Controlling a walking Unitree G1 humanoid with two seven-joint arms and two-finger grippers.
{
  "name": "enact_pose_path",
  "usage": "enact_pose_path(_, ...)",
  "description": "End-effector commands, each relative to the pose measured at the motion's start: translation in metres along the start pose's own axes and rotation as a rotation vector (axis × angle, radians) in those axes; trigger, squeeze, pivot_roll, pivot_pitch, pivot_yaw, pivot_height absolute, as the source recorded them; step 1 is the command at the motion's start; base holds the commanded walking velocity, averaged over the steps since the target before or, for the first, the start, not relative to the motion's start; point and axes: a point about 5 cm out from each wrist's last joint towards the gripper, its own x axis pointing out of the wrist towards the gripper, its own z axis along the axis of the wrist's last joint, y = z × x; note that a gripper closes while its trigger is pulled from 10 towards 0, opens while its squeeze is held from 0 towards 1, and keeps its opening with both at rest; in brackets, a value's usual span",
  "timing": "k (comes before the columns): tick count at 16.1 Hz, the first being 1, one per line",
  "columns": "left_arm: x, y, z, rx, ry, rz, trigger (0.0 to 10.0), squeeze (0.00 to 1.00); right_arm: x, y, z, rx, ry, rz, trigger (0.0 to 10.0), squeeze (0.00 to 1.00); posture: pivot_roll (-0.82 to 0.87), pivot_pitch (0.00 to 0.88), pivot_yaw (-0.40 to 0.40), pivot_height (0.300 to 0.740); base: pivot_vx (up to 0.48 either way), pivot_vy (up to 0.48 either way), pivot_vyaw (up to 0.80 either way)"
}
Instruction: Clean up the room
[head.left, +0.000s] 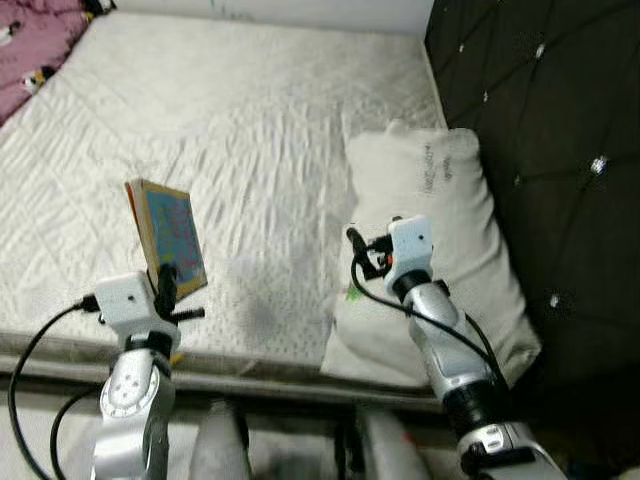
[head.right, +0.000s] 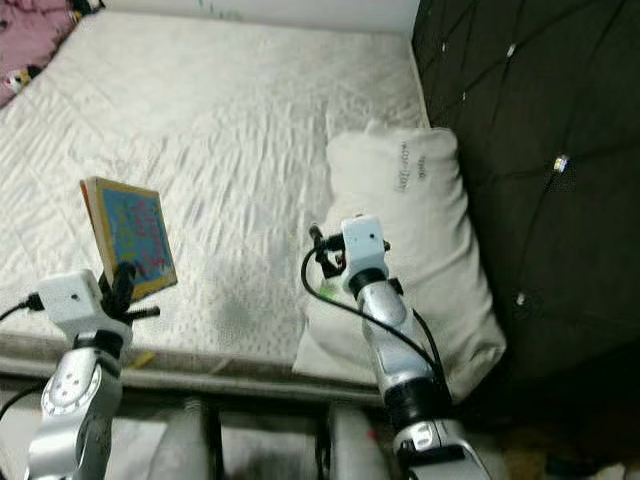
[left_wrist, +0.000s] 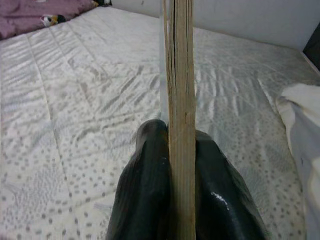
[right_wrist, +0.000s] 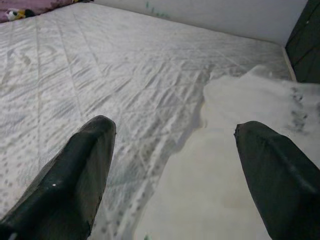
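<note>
A thin book with a blue patterned cover (head.left: 172, 232) is held upright above the near edge of the white mattress (head.left: 250, 120). My left gripper (head.left: 166, 285) is shut on its lower edge, and its page edge (left_wrist: 181, 100) stands between the two black fingers (left_wrist: 145, 195). My right gripper (head.left: 362, 258) is open, hovering over the left edge of a white pillow (head.left: 440, 230) that lies by the headboard. Its wide-apart fingers (right_wrist: 75, 175) frame the pillow (right_wrist: 240, 165) and the mattress.
A dark tufted headboard (head.left: 540, 130) rises on the right. A purple blanket (head.left: 35, 40) with printed cartoon figures lies at the far left corner. The bed frame's edge (head.left: 240, 375) runs across just before me. A pale wall closes the far side.
</note>
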Motion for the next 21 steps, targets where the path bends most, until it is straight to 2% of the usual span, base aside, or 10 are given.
enact_pose_path(1,0.002,0.0,0.006,0.002,-0.023,0.01,10.0,0.0,-0.001,0.0,0.001,-0.003,0.002,0.006,10.0,0.0,0.06,0.149,-0.019,0.621,0.0,0.0,0.0)
enact_pose_path(13,0.004,-0.004,0.006,-0.037,-0.03,-0.001,10.0,0.0,-0.001,-0.001,0.0,-0.02,0.017,0.028,10.0,0.0,0.05,0.15,-0.036,0.621,0.0,0.0,0.0)
enact_pose_path(14,0.004,-0.004,0.007,-0.048,-0.034,-0.013,10.0,0.0,-0.001,-0.001,0.0,-0.021,0.017,0.03,10.0,0.0,0.05,0.154,-0.039,0.611,0.0,0.0,0.0)
enact_pose_path(17,0.01,-0.005,0.012,-0.054,-0.057,-0.035,10.0,0.0,-0.001,-0.001,0.001,-0.021,0.017,0.031,10.0,0.0,0.05,0.163,-0.044,0.571,0.0,0.0,0.0)
enact_pose_path(21,0.023,-0.017,0.021,-0.107,-0.087,-0.079,10.0,0.0,-0.002,-0.003,0.0,-0.018,0.021,0.027,10.0,0.0,0.05,0.166,-0.049,0.571,0.0,0.0,0.0)
